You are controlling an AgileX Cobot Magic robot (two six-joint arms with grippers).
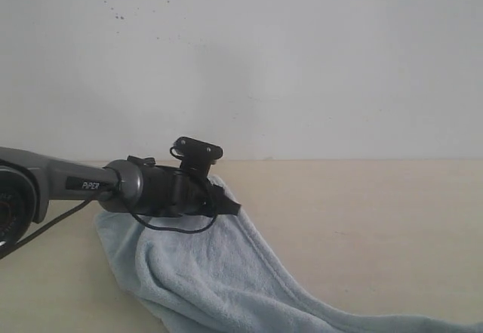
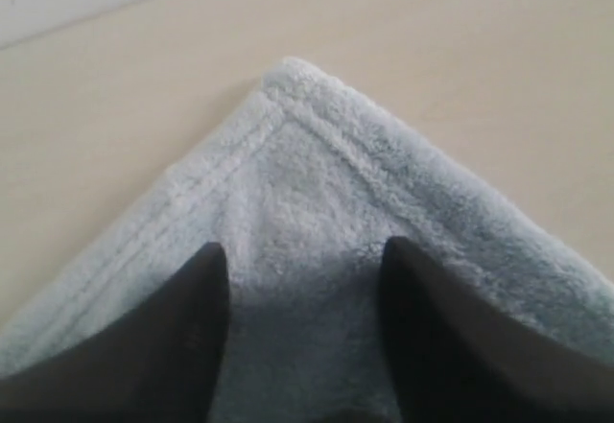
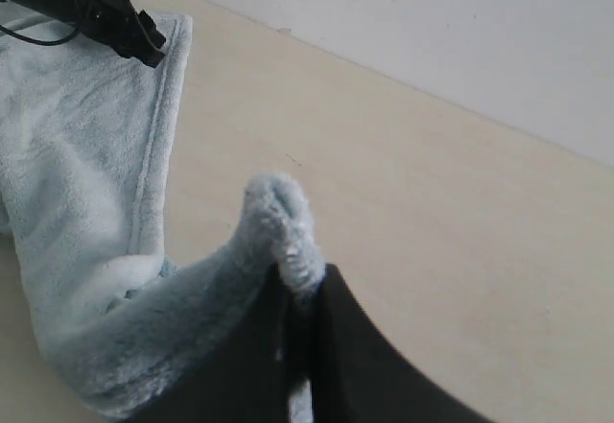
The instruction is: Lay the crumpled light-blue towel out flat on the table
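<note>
The pale light-blue towel (image 1: 226,272) lies on the beige table (image 1: 362,220), running from the far left down toward the near right edge of the exterior view. My left gripper (image 1: 230,206) hovers low over the towel's far hemmed corner (image 2: 288,106). Its jaws stand apart with the fluffy cloth (image 2: 326,183) under and between the dark fingers (image 2: 182,327). My right gripper (image 3: 305,274) is shut on a bunched edge of the towel (image 3: 278,217), which sticks up past the fingertips. From there the cloth (image 3: 77,154) stretches away toward the left gripper (image 3: 144,49). The right gripper is out of the exterior view.
A white wall (image 1: 302,61) meets the table along its far edge. Bare tabletop (image 3: 432,231) lies to the right of the towel. The left arm's grey link (image 1: 68,182) reaches in from the left, with a black cable (image 1: 173,227) hanging below it.
</note>
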